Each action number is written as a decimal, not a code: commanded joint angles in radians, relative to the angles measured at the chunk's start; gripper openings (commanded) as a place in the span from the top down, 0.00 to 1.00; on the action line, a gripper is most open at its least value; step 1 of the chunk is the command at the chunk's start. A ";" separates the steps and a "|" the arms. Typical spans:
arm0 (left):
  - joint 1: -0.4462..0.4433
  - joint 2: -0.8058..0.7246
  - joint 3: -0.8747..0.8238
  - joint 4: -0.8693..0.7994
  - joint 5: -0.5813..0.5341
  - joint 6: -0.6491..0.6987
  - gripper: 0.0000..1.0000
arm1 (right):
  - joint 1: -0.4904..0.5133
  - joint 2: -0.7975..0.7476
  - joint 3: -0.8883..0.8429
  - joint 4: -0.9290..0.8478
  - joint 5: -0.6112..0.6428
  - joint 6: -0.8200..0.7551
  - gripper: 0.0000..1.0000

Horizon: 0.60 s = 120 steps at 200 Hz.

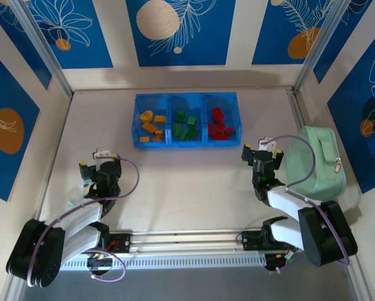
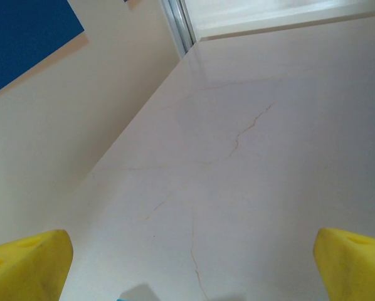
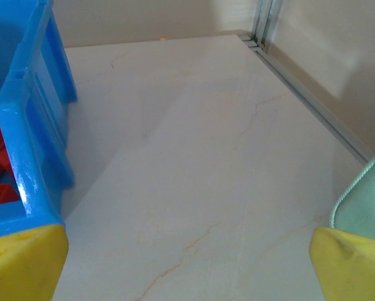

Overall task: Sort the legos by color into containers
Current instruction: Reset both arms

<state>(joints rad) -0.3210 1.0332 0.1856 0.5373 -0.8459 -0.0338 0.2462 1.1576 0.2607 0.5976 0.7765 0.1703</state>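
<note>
Top external: legos (image 1: 186, 125) beyond both jaws

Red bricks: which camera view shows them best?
The top external view. It shows the whole pile of red bricks lying in the right compartment of the blue tray. The right wrist view catches just a few at its left edge, behind the tray's wall.

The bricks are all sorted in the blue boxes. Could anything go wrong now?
1. The open right tool sits close beside the pale green zipped fabric pouch. A swing that way could shove the pouch.
2. In the right wrist view, a corner of the translucent blue plastic three-compartment tray is very near one of its yellow fingers. Pushing forward might bump the tray and jostle the small red plastic bricks.
</note>
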 commanded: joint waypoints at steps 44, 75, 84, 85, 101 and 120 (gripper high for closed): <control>0.022 0.154 -0.026 0.390 0.039 0.082 0.02 | -0.008 0.068 -0.034 0.259 -0.002 -0.059 0.01; 0.026 0.228 -0.038 0.533 0.022 0.102 0.01 | -0.013 0.127 -0.014 0.310 -0.005 -0.077 0.01; 0.026 0.243 -0.041 0.564 0.023 0.107 0.01 | -0.013 0.138 -0.014 0.329 -0.008 -0.080 0.01; 0.026 0.245 -0.042 0.567 0.023 0.108 0.01 | -0.013 0.139 -0.014 0.330 -0.008 -0.079 0.01; 0.028 0.273 -0.053 0.632 0.031 0.116 0.00 | -0.015 0.149 -0.018 0.355 -0.011 -0.080 0.01; 0.035 0.315 -0.067 0.718 0.028 0.120 0.00 | -0.027 0.160 -0.032 0.400 -0.022 -0.075 0.01</control>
<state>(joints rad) -0.3069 1.3079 0.1444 1.0729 -0.8204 0.0654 0.2340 1.3067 0.2440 0.8738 0.7597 0.1062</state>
